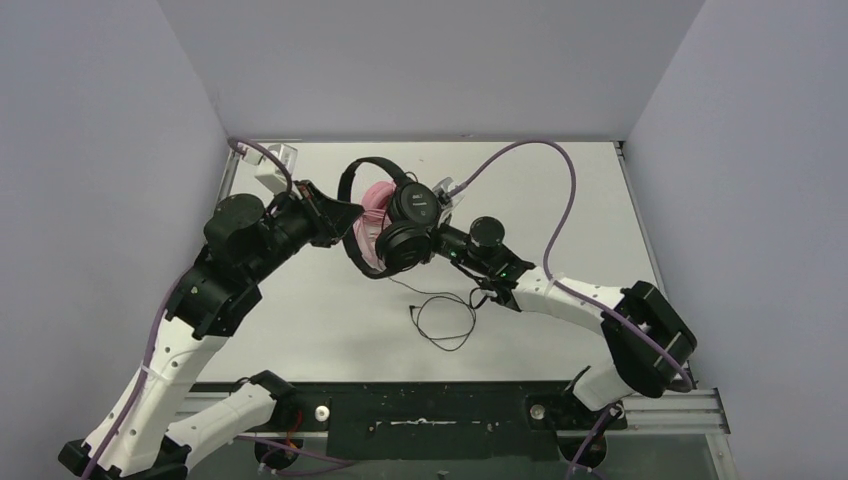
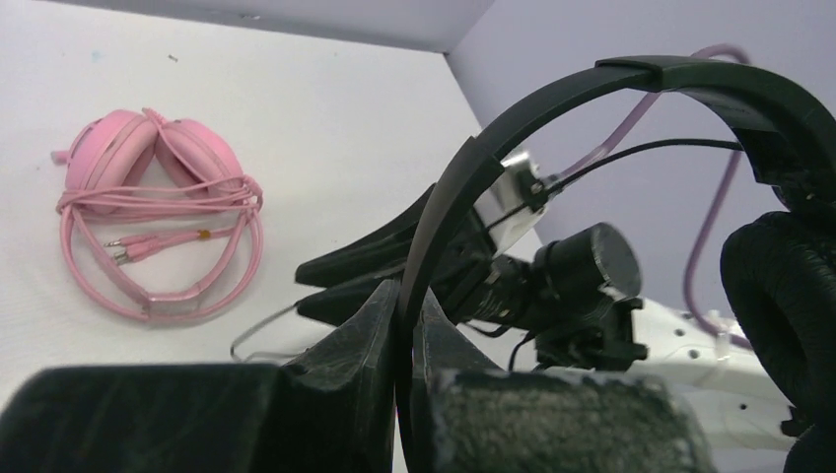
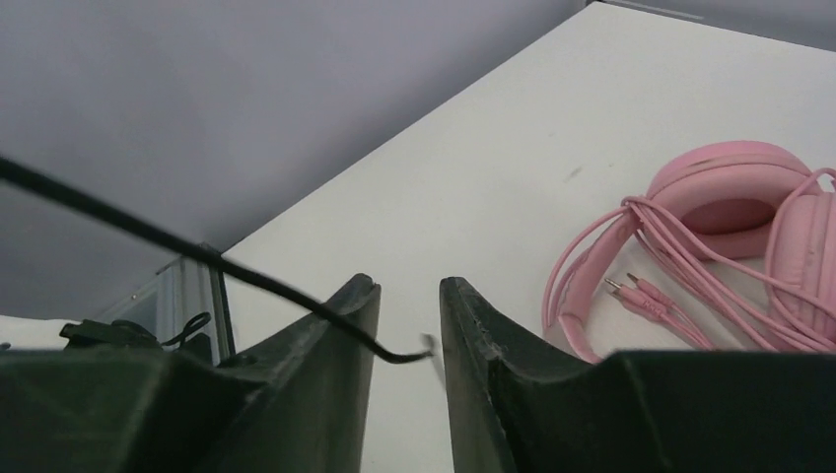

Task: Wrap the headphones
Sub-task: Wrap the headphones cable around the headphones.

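The black headphones (image 1: 414, 205) hang above the table by their headband (image 2: 552, 99), and my left gripper (image 2: 406, 325) is shut on that band. Their thin black cable (image 1: 446, 322) trails down in loose loops onto the table. My right gripper (image 3: 409, 291) is just right of the ear cups with its jaws apart. A stretch of the black cable (image 3: 148, 232) crosses its left finger and ends loose in the gap, not pinched. The pink headphones (image 2: 148, 197) lie on the table under the black pair, their pink cable wound around them, plugs showing (image 3: 641, 294).
Grey walls close in the table on the left, back and right. A white camera mount sits on my left wrist. Purple arm cables (image 1: 565, 190) arc over the back right. A black base plate (image 1: 430, 410) runs along the near edge.
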